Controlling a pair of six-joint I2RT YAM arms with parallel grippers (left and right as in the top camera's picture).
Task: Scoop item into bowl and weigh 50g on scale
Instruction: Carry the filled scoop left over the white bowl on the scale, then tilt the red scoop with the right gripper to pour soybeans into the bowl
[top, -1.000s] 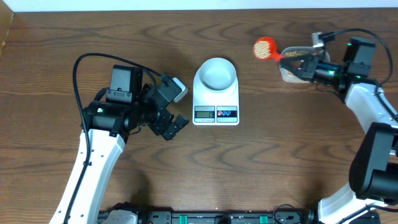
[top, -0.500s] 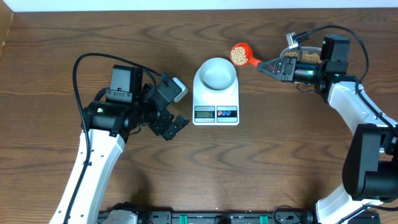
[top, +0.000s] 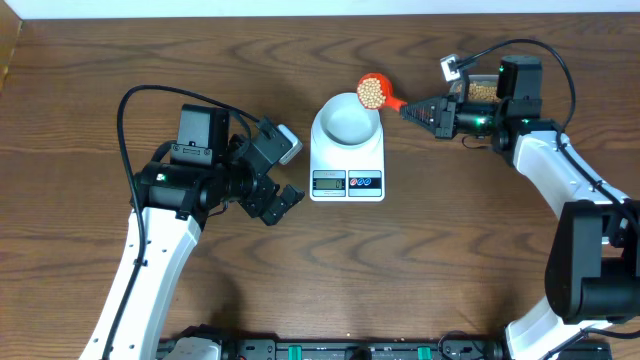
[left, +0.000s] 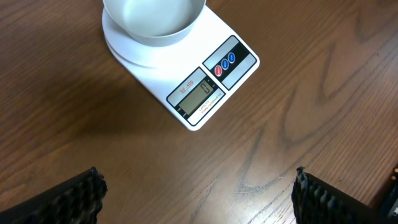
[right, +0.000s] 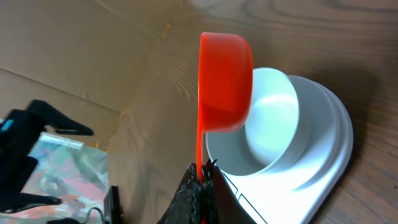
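Observation:
The pale bowl sits empty on the white scale at the table's middle; both show in the left wrist view, bowl and scale. My right gripper is shut on the handle of an orange scoop full of tan beans, held at the bowl's far right rim. In the right wrist view the scoop hangs beside the bowl, gripped by the jaws. My left gripper is open and empty, left of the scale, fingers spread over bare wood.
A clear tub of beans stands behind my right arm at the back right. The scale's screen and buttons face the front. The table is brown wood.
My right gripper has carried the loaded scoop leftward from near the tub to the bowl's rim. The left arm has not moved.

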